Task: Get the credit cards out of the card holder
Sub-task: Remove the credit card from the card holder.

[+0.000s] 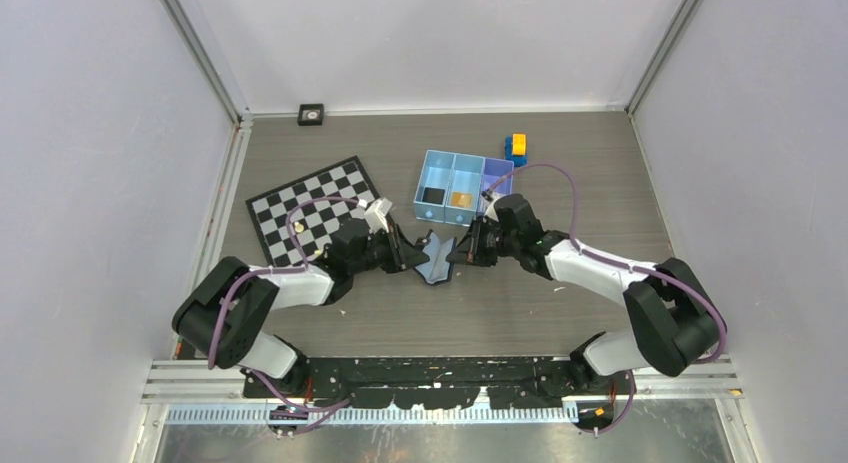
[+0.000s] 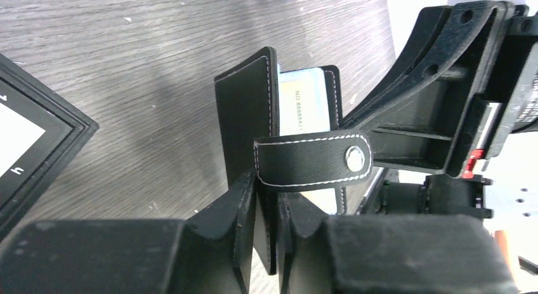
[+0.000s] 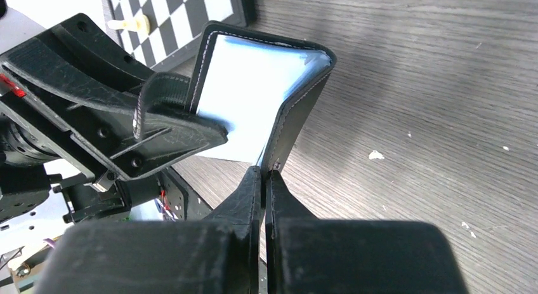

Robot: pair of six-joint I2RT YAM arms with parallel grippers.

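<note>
The black card holder (image 1: 436, 265) stands open on edge between my two grippers, just in front of the tray. In the left wrist view my left gripper (image 2: 268, 189) is shut on one black flap (image 2: 244, 110), with the snap strap (image 2: 314, 160) lying across it. A pale card (image 2: 304, 103) with a printed number sits in the pocket behind. In the right wrist view my right gripper (image 3: 265, 172) is shut on the edge of the other flap (image 3: 298, 129), and the pale bluish inner face (image 3: 247, 97) shows. A gold-orange card (image 1: 460, 198) lies in the tray's middle compartment.
The light-blue three-compartment tray (image 1: 440, 170) stands right behind the holder, with a dark thing (image 1: 432, 194) in its left compartment. Yellow-and-blue toy blocks (image 1: 517, 146) sit at the back right. A chessboard (image 1: 310, 218) lies to the left, under my left arm.
</note>
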